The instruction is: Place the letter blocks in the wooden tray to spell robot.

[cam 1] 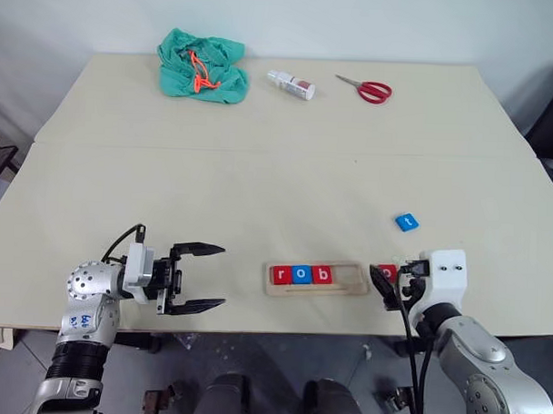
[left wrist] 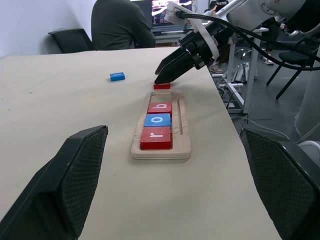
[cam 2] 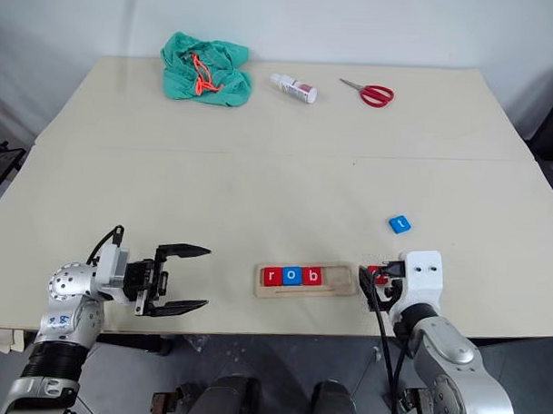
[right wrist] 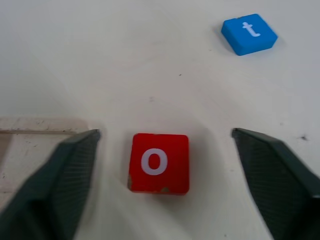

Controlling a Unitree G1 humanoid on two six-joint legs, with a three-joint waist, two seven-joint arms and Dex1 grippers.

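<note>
The wooden tray (cam 1: 347, 282) lies near the table's front edge. In its left part sit a red r (cam 1: 280, 274), a blue o (cam 1: 300, 274) and a red b (cam 1: 321, 275), side by side. A red o block (right wrist: 159, 162) lies flat on the table just past the tray's right end. My right gripper (right wrist: 165, 132) is open, with one finger on each side of this block and neither touching it. A blue t block (cam 1: 406, 221) lies farther back on the right. My left gripper (cam 1: 222, 277) hangs open and empty left of the tray, pointing at it.
At the table's far side lie a green cloth with an orange cord (cam 1: 201, 68), a small white bottle (cam 1: 291, 84) and red scissors (cam 1: 365, 87). Beyond the table's right end, a person (left wrist: 120, 25) sits among chairs.
</note>
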